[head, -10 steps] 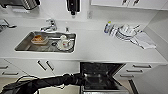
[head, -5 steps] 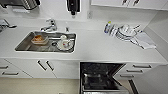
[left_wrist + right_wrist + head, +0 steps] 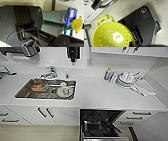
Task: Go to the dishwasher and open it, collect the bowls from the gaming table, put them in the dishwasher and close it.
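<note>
Open and ready: dishwasher (image 3: pixel 102 124), door dropped forward, dark inside with wire racks showing, set under the desk (image 3: pixel 100 94) between white cabinet doors (image 3: pixel 45 113) and a stack of drawers. Up and to the side of it, a steel sink (image 3: pixel 23 92) let into the desk, with dishes lying in it; more crockery (image 3: pixel 125 79) piled on the desk towards the far corner.

Judging by that, opening done. To do the rest well: keep clear of the lowered door when moving the base, come at the racks squarely from the front, and lower anything carried straight down between the wires rather than dropping it from height.

Close against the right wrist camera, a yellow-green colander (image 3: pixel 112 36) with a loop handle, possibly carried. Cannot tell whether either set of jaws stands apart, together or clamped on something, nor how they lie relative to the dishwasher.
</note>
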Controlling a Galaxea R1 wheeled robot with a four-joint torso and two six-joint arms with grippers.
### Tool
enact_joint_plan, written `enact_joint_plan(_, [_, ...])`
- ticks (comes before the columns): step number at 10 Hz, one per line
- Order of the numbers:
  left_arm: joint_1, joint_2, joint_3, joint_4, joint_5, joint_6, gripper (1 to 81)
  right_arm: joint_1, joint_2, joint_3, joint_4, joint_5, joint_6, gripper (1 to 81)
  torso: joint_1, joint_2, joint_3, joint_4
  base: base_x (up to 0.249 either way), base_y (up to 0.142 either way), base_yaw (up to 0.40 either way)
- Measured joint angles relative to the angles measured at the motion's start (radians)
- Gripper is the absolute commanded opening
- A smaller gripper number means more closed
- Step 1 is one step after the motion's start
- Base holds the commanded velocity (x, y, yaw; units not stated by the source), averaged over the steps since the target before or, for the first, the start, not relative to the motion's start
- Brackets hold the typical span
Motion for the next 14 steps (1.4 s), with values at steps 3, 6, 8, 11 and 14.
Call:
enact_joint_plan(3, [0.142, 0.029, -0.225, 0.041, -0.16, 0.001, 81.1, 0.149, -0.031, 0.093, 0.032, -0.071, 0.002, 1.0, 0.0, 0.0, 0.0, 0.0, 0.0, 0.0, 0.0])
enact_joint_plan(6, [0.259, 0.093, -0.453, 0.078, -0.339, 0.007, 81.1, 0.289, -0.055, 0.15, 0.093, -0.103, 0.005, 1.0, 0.0, 0.0, 0.0, 0.0, 0.0, 0.0, 0.0])
enact_joint_plan(8, [0.331, 0.182, -0.546, 0.102, -0.414, 0.012, 81.1, 0.364, -0.044, 0.169, 0.137, -0.128, 0.006, 1.0, 0.0, 0.0, 0.0, 0.0, 0.0, 0.0, 0.0])
enact_joint_plan(11, [0.424, 0.328, -0.705, 0.143, -0.469, 0.015, 81.1, 0.49, 0.062, 0.13, 0.197, -0.18, 0.007, 1.0, 0.0, 0.0, 0.0, 0.0, 0.0, 0.0, 0.0])
enact_joint_plan(14, [0.458, 0.457, -0.897, 0.155, -0.49, 0.021, 81.1, 0.565, 0.218, -0.023, 0.234, -0.26, 0.009, 1.0, 0.0, 0.0, 0.0, 0.0, 0.0, 0.0, 0.0])
